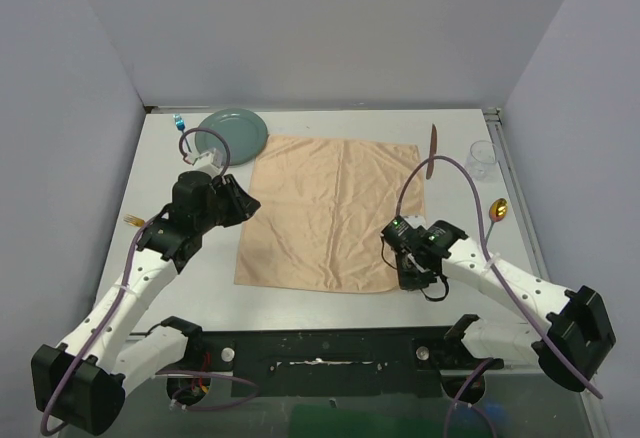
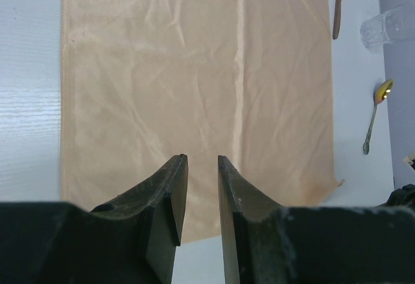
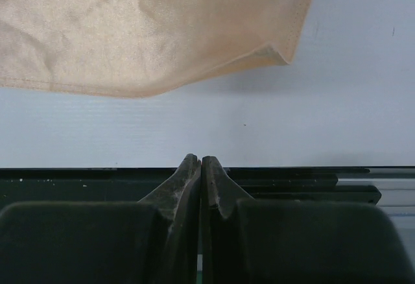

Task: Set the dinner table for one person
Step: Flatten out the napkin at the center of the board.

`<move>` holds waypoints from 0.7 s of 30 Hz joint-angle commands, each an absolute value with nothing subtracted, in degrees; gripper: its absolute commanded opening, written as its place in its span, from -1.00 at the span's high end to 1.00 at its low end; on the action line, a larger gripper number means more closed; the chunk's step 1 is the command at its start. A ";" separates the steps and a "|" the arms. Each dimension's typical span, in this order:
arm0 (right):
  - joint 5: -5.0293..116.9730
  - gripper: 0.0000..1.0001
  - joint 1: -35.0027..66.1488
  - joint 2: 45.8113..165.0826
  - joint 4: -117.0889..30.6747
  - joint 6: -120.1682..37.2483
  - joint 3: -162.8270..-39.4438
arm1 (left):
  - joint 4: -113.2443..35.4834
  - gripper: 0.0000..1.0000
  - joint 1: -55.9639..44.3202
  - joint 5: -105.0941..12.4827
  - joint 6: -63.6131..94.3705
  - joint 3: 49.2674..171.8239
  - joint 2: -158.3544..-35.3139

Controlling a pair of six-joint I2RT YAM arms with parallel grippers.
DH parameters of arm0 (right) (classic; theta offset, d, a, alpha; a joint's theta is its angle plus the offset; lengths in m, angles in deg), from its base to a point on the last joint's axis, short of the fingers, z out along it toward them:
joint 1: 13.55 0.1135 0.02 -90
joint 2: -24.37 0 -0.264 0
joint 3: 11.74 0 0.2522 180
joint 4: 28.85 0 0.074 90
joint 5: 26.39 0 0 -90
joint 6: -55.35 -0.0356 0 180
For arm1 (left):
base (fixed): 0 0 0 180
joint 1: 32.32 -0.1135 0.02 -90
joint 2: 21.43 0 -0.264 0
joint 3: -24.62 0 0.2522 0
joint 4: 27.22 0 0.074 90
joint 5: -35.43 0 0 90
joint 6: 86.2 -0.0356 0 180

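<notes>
The white dinner table point(image 1: 300, 308) carries a peach-orange cloth point(image 1: 330, 213) spread flat in its middle. My left gripper point(image 1: 246, 204) hovers at the cloth's left edge; in the left wrist view it point(image 2: 202, 161) is open a little with nothing between the fingers, above the cloth point(image 2: 194, 70). My right gripper point(image 1: 411, 280) is by the cloth's near right corner. In the right wrist view it point(image 3: 200, 161) is shut and holds nothing, and the cloth's corner point(image 3: 282, 52) lies slightly raised on the table point(image 3: 259, 122).
A green plate point(image 1: 232, 131) sits at the back left beside a small blue item point(image 1: 180, 121). A brown knife point(image 1: 432, 143), a clear glass point(image 1: 482, 158) and a gold spoon point(image 1: 498, 208) lie to the right. A gold fork point(image 1: 133, 221) lies at the left. A dark rail point(image 3: 311, 180) edges the table's near side.
</notes>
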State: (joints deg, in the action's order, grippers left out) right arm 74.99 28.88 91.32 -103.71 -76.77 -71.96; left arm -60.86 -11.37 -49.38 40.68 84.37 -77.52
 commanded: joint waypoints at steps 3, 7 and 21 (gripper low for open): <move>81.12 1.00 29.45 88.80 -102.30 -80.67 -72.50 | -57.21 0.53 -11.67 -48.52 40.55 84.57 -76.28; 86.37 1.00 29.51 93.79 -97.92 -80.77 -72.90 | -57.53 0.53 -11.67 -47.43 40.62 85.04 -76.29; 96.38 1.00 29.23 114.53 -92.12 -79.76 -78.72 | -59.42 0.53 -12.11 -48.49 40.58 84.53 -73.27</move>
State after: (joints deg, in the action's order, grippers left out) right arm 92.19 29.30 115.61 -94.97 -80.12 -74.65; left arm -60.93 -11.74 -48.68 40.79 84.33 -74.05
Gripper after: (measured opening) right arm 0.022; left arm 0.234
